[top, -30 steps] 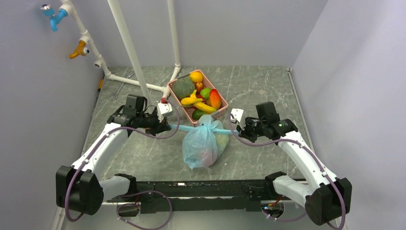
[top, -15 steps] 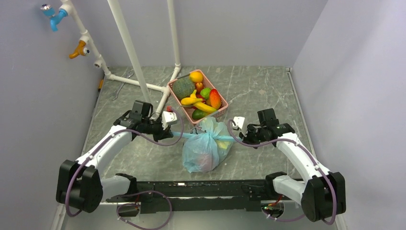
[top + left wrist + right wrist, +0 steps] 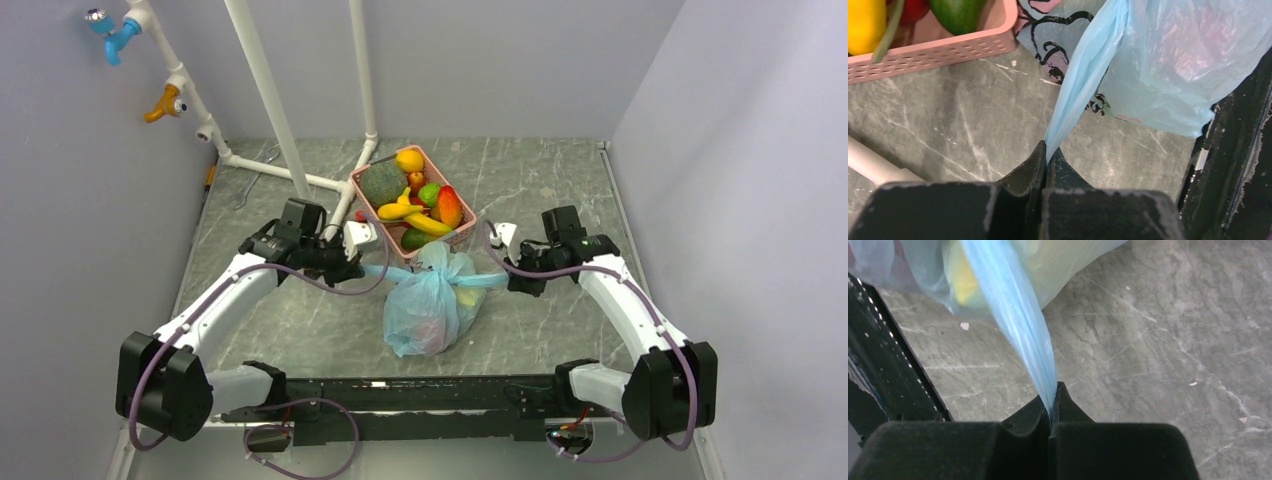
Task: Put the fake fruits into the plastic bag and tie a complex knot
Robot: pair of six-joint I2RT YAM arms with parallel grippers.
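The wrist views show what the top view blurs. The left end effector (image 3: 1046, 152) is clamped shut on the left handle (image 3: 1083, 85), and the right end effector (image 3: 1052, 399) on the right handle (image 3: 1018, 315). The bag (image 3: 428, 305) sits mid-frame on the bench (image 3: 560, 200), just beside the basket (image 3: 466, 224) of fruits (image 3: 385, 183). Inside the bag is something yellow (image 3: 965, 285), perhaps a banana. Its black print is unreadable.

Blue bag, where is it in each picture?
Top external: the plastic bag sits mid-table, just in front of the pink basket.
Left wrist: upper right, its handle running down into the left claw.
Right wrist: along the top edge, a handle running down into the right claw.
Shared landmark: the grey marbled table lies under it in all three.
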